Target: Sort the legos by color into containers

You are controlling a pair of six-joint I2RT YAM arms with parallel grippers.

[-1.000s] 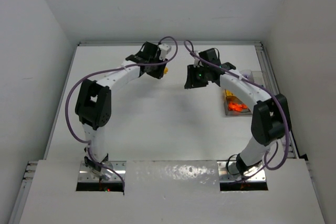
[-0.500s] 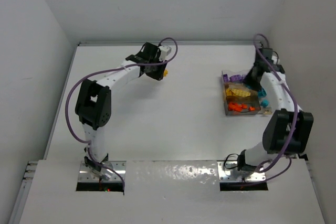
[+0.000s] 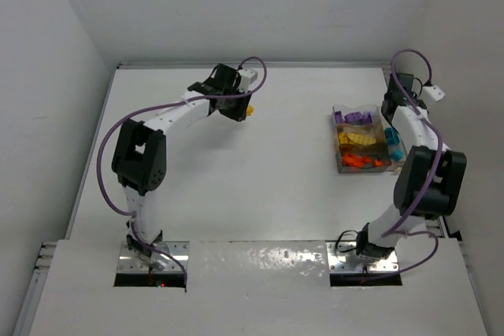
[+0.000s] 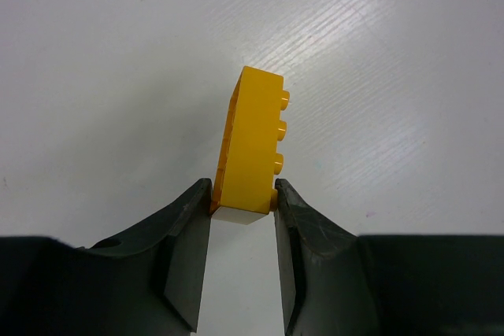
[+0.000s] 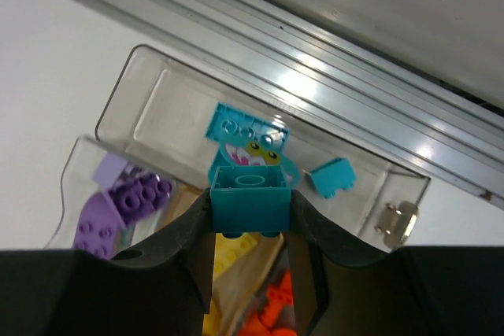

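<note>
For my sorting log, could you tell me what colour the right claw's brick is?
The small plastic brick is teal, best in right wrist view.

Table point(image 3: 268, 179): I find open room across the middle of the overhead view, between the arms. Left arm point(image 3: 177, 112): bars the upper left. Clear box point(image 3: 335, 133): right side, hemmed by the right arm point(image 3: 413, 135) and the metal rail point(image 5: 331, 60) just beside it.

My two claws each held one brick: the left claw point(image 4: 242, 194) one yellow brick point(image 4: 252, 147), the right claw point(image 5: 250, 222) one teal brick point(image 5: 250, 204). Two boxes point(image 3: 335, 127) stood on the bench point(image 3: 260, 179). Inside one I counted at least two loose teal bricks point(image 5: 331, 177). The purple bricks point(image 5: 142, 194), yellow pile point(image 3: 356, 138) and orange pile point(image 3: 358, 161) were too jumbled to count.
</note>
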